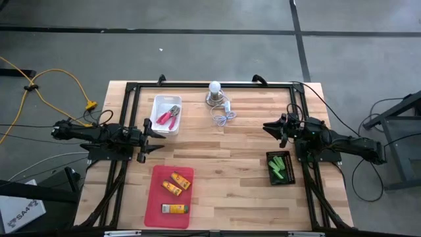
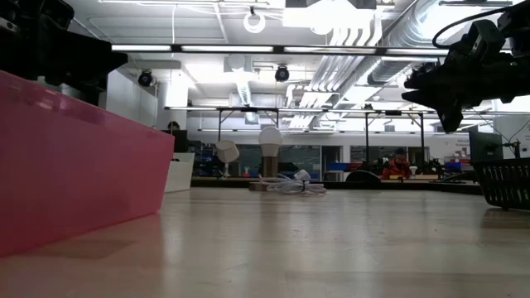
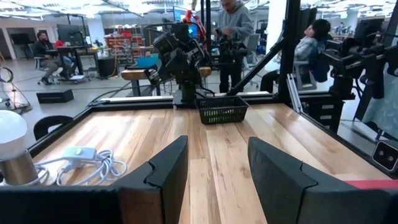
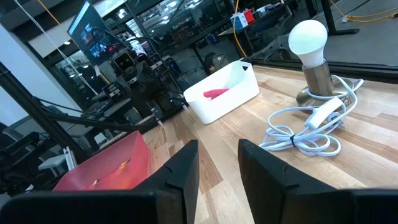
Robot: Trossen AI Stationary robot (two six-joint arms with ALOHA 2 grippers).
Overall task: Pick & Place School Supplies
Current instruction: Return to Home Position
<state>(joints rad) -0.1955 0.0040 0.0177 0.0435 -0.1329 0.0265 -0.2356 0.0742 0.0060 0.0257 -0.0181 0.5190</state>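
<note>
We saw the left gripper [image 1: 156,137] and right gripper [image 1: 271,130] both agape, empty. Green erasers [image 1: 279,166] lay in the black bin [image 1: 269,179].

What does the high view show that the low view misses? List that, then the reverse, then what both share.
Only the high view: a pair of pink-handled pliers in the white rectangular bin, three orange-yellow oblong pieces in the red plastic tray, light-green short sticks in the black mesh basket.
Only the low view: the room behind, its ceiling lights and a person far back.
Both: the white bulb with its coiled white cord, the tray's and basket's walls, the left arm and right arm.
</note>
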